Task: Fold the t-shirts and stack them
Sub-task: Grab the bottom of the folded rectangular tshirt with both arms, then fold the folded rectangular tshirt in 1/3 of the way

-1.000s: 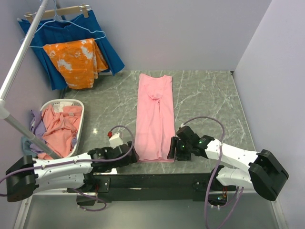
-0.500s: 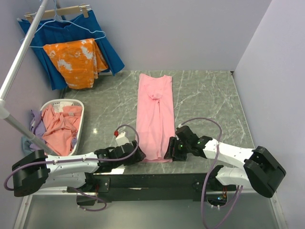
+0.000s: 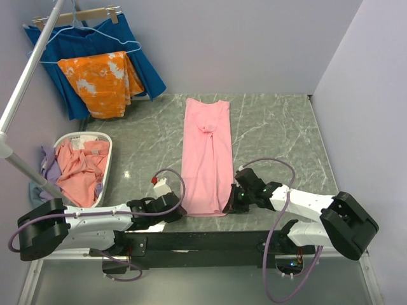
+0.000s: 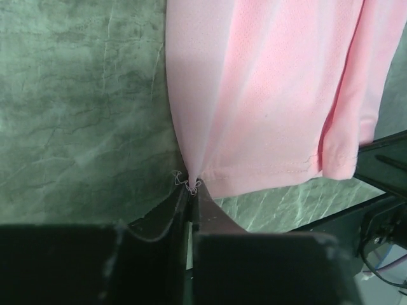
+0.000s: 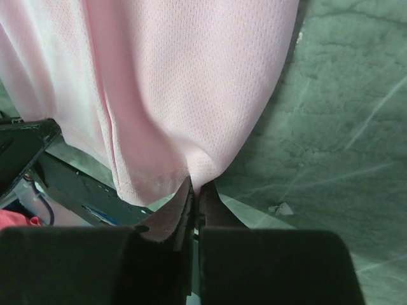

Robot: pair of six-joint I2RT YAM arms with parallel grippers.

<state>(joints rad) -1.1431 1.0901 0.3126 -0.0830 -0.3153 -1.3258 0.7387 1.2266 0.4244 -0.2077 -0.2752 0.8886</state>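
Marbled green is the tabletop (image 3: 280, 133) on which the light pink t-shirt (image 3: 206, 155) is laid lengthwise, folded into a long strip. Its near left corner is pinched in the clenched left hand (image 4: 190, 186), its near right corner in the clenched right hand (image 5: 196, 190). A salmon-pink t-shirt (image 3: 79, 168) and a lilac t-shirt (image 3: 48, 162) are heaped in the white basket (image 3: 107, 145) at the left

t-shirt (image 4: 273, 95): matt fine-mesh cloth | table (image 4: 76, 95): smooth, slightly glossy, marble-look
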